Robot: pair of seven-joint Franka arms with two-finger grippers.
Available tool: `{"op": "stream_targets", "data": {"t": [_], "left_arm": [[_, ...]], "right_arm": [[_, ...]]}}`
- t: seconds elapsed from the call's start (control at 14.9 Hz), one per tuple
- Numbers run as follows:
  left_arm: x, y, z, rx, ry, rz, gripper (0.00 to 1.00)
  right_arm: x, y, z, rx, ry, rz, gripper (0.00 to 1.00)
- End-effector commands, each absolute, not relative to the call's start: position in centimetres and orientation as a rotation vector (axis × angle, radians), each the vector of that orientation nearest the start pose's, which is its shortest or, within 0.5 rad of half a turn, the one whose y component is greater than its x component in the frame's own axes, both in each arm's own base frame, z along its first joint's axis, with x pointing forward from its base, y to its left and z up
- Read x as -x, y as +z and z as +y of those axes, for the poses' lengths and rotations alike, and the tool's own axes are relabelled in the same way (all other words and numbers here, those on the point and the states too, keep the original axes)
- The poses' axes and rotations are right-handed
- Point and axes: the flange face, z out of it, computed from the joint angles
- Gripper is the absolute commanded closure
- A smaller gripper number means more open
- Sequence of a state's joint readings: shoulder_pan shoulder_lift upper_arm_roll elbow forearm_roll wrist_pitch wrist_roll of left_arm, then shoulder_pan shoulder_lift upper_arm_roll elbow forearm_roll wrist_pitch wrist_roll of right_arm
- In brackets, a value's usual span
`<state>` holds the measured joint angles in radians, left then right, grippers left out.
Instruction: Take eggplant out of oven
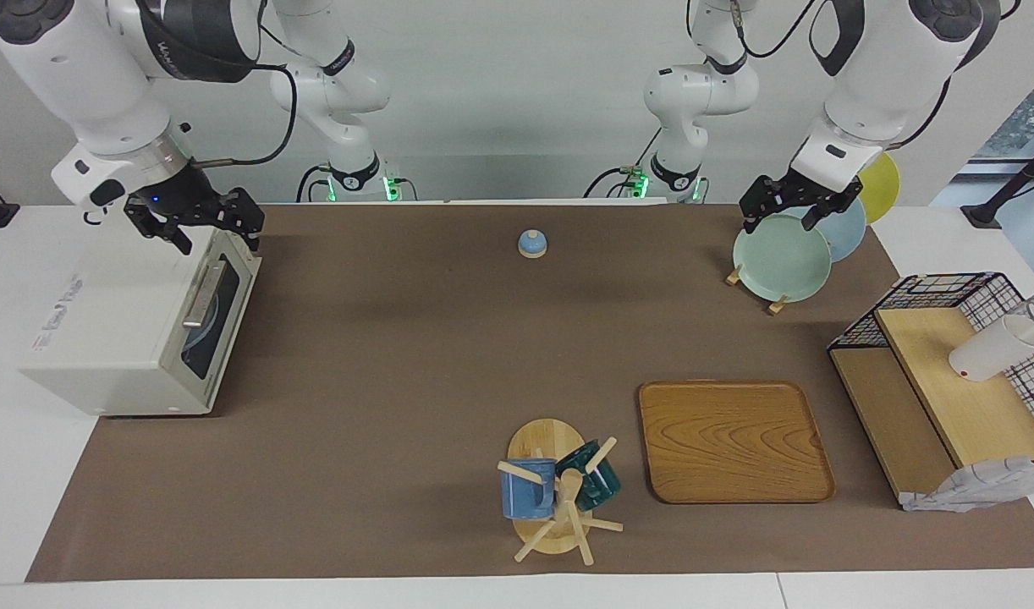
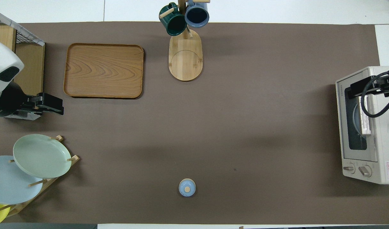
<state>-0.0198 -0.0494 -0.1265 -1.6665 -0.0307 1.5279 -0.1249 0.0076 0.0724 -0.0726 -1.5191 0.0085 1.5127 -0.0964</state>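
Off-white oven (image 1: 119, 338), dark glass door closed, under released right claw (image 1: 197, 224); left claw (image 1: 794, 207) released.

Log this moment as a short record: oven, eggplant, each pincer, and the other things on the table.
oven: at the right arm's end of the table, door shut
eggplant: not visible
right pincer: open, over the oven's top edge by the door handle, holding nothing
left pincer: open, above the table between the plate rack and the tray, holding nothing
tray: bare wooden tray, beside the mug stand
small blue lid: mid-table, near the robots
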Motion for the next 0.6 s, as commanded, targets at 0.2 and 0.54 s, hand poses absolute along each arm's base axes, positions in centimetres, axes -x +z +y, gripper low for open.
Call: {"op": "stream_targets", "data": {"t": [0.2, 0.54], "left_arm": [[-52.23, 60.90, -8.02, 3.162, 0.145, 0.029, 0.00], [-52.28, 60.94, -8.03, 3.163, 0.138, 0.031, 0.00]], "right_arm": [[-56.51, 60.45, -3.46, 3.147, 0.115, -0.034, 0.00], [-56.37, 60.30, -3.56, 3.144, 0.117, -0.093, 0.00]]}}
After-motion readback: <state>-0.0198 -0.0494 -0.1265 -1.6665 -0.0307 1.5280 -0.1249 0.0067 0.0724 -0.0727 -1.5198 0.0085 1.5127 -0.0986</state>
